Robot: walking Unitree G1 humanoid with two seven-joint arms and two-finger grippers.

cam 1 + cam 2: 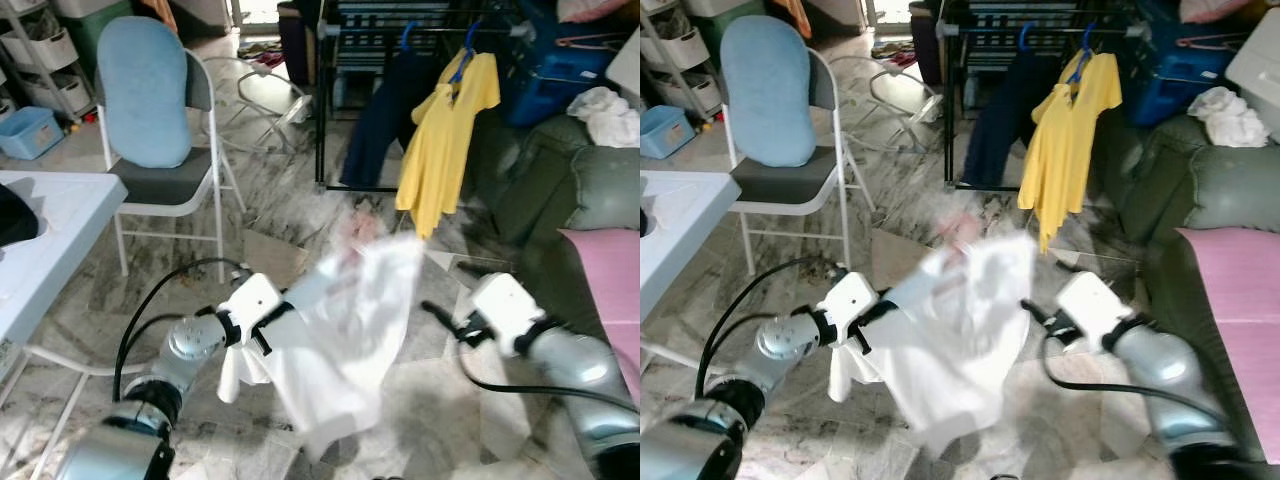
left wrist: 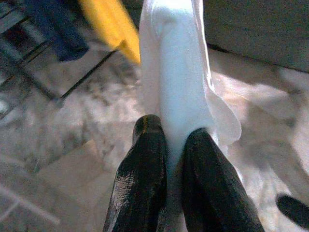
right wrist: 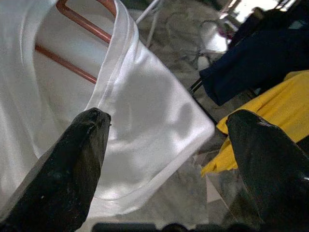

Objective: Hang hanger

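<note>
The left gripper (image 1: 285, 305) holds up a blurred white shirt (image 1: 345, 335) over the marble floor (image 1: 270, 215). The right gripper (image 1: 435, 312) points at it. Far off, a yellow shirt (image 1: 445, 140) hangs on a rack (image 1: 340, 35).

You can make out the hanger (image 3: 77, 34), mostly tucked inside the blurry white shirt (image 1: 345, 330).

A white shirt (image 1: 340, 340) hangs in mid-air above the marble floor, blurred, draped over a reddish-brown hanger (image 3: 77, 43) whose bars show inside the collar. Its lower edge droops, and one side is pinched and held up.
</note>
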